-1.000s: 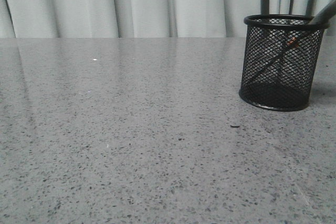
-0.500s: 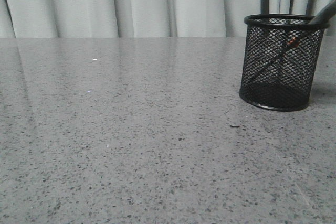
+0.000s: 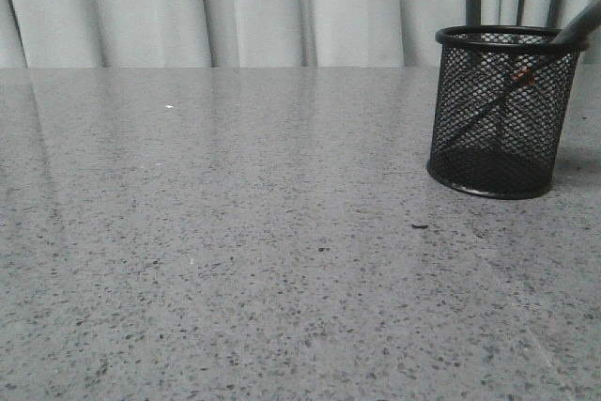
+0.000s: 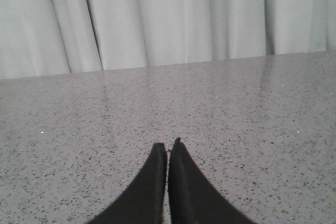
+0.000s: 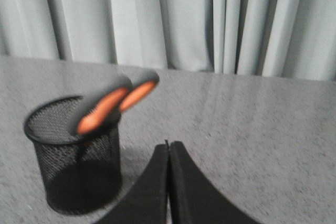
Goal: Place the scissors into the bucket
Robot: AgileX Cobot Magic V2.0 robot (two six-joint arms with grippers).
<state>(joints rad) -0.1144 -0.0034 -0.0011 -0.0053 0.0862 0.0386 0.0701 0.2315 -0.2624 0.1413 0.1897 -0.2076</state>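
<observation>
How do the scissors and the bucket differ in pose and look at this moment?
The bucket stands upright on the table; the scissors lean at a slant inside it, blades down. The bucket is all black wire mesh; the scissors have dark grey handles lined with orange. The bucket is shorter, so the scissors' handles stick out over its rim. Neither is held: the right hand is shut and apart from both.

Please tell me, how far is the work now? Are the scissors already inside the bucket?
It looks done. The scissors stand tilted inside the bucket, blades down, handles leaning over the rim. Nothing is in hand: the right gripper is shut and empty beside the bucket, and the left gripper is shut over the bare table. Nothing seems left to do.
</observation>
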